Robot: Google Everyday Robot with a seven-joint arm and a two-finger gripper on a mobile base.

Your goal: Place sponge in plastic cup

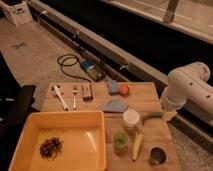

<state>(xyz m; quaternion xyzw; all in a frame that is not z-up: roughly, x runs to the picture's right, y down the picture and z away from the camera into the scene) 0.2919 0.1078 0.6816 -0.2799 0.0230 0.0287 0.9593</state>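
Note:
The sponge (113, 87), a small thick blue block, lies at the back of the wooden table (150, 95), touching or very close to a red ball (124, 89) on its right. The plastic cup (120, 141), short and translucent green, stands upright near the table's front, just right of the yellow tray (65, 119). My gripper (169, 114) hangs at the end of the white arm (189, 87) by the table's right edge, far from the sponge and to the right of and behind the cup. It holds nothing that I can see.
A blue-grey cloth (114, 105) lies in front of the sponge. A white-topped container (131, 120) stands behind the cup, a banana (137, 145) beside it, a dark metal cup (158, 156) at front right. A green vegetable (151, 116) lies near the gripper. Utensils (74, 96) lie at left.

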